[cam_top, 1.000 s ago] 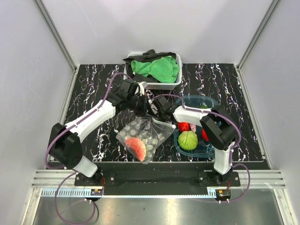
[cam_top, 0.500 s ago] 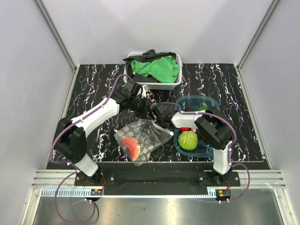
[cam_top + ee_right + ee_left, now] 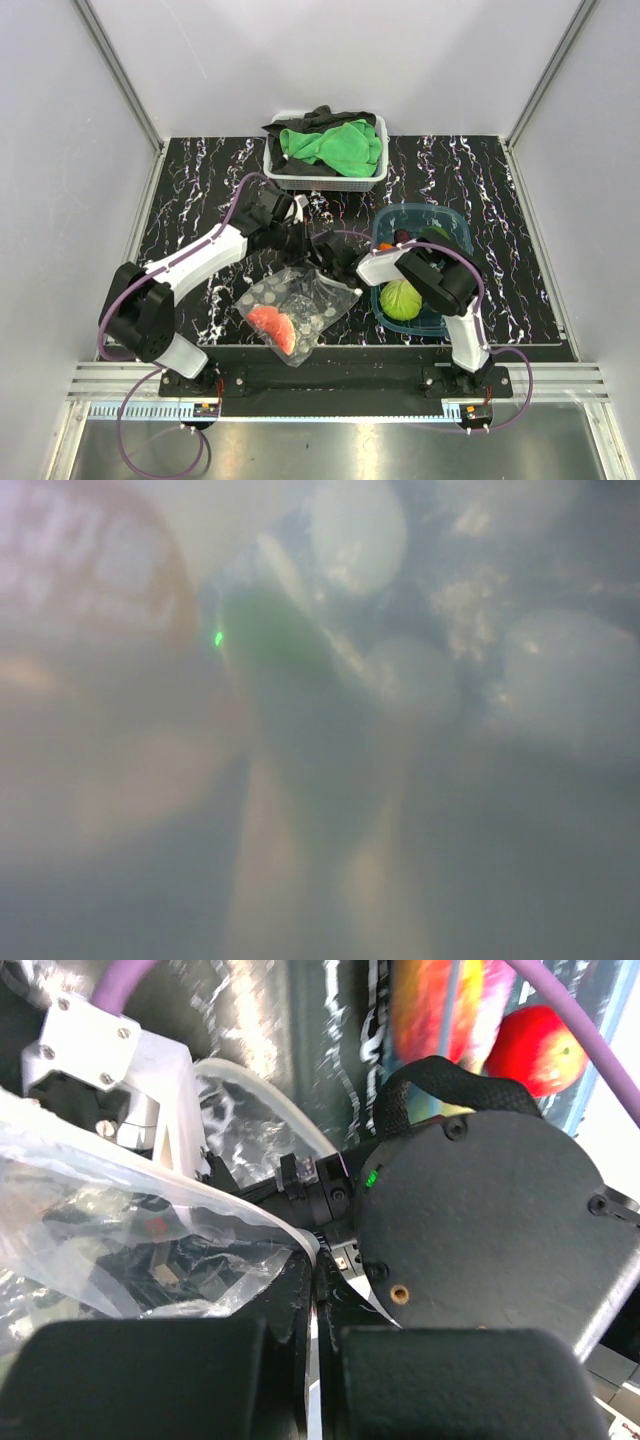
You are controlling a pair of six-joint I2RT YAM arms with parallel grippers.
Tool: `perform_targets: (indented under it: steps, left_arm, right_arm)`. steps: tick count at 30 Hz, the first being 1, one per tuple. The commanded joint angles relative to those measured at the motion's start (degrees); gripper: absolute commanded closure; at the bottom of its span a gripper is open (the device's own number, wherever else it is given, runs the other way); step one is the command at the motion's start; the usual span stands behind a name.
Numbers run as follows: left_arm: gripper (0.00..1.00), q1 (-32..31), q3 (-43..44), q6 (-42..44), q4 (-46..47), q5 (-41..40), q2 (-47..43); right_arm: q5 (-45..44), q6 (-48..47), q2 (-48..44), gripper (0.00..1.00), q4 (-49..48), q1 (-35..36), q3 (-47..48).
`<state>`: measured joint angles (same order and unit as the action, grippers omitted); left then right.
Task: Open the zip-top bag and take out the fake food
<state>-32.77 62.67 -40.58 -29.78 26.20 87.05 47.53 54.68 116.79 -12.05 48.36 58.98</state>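
Note:
The zip-top bag (image 3: 300, 305) lies at the table's front middle with the watermelon slice (image 3: 272, 326) inside it. My left gripper (image 3: 303, 243) is shut on the bag's upper edge. The left wrist view shows a thin strip of bag (image 3: 120, 1220) pinched between the closed jaws of the left gripper (image 3: 318, 1260). My right gripper (image 3: 331, 262) is at the bag's mouth, its tips hidden under plastic. The right wrist view is fogged by plastic and shows the red slice (image 3: 90, 630) close ahead. More fake food, a green leafy ball (image 3: 401, 299), sits in the teal tub (image 3: 440, 215).
A white basket (image 3: 374, 178) with green and dark cloths stands at the back middle. The tub at front right also holds a red fruit (image 3: 530, 1035) and small bits. The right arm's wrist (image 3: 480, 1220) is close against my left gripper.
Both grippers and the bag have shifted toward the front left. The right gripper has pushed further into the bag's mouth. The red fruit in the tub is now hidden by the right arm.

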Motion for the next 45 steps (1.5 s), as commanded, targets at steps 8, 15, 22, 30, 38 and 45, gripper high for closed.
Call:
perform_targets:
  steps: [8, 15, 22, 30, 38, 45]
  left_arm:
    - [1.0, -0.4, -5.1, 2.3, 4.1, -3.3, -3.8]
    - [1.0, -0.4, -5.6, 2.6, 3.9, -3.3, -5.7]
    - [1.0, -0.4, -5.4, 4.5, 1.1, -5.2, -9.1]
    - [1.0, -0.2, -0.9, 9.6, -1.7, -7.3, -11.3]
    - [1.0, -0.5, 11.4, 10.1, -1.3, -8.7, -8.5]
    - [1.0, 1.0, 9.1, 6.1, -3.0, -3.0, -3.6]
  right_arm:
    - [-0.5, 6.0, 5.7, 0.43, -12.2, 7.0, -0.3]
    - [-1.9, 5.0, 3.8, 0.84, -10.4, 6.9, 0.0]
    - [-4.2, 3.2, -1.6, 1.0, -5.3, 1.8, -1.2]
    - [-7.4, -11.8, -10.3, 1.0, 15.2, -5.4, 3.4]
    - [-5.9, -14.3, -11.4, 0.82, 21.6, -5.4, 5.7]
    - [-7.0, -13.3, -11.1, 0.56, 18.2, -5.4, 5.3]
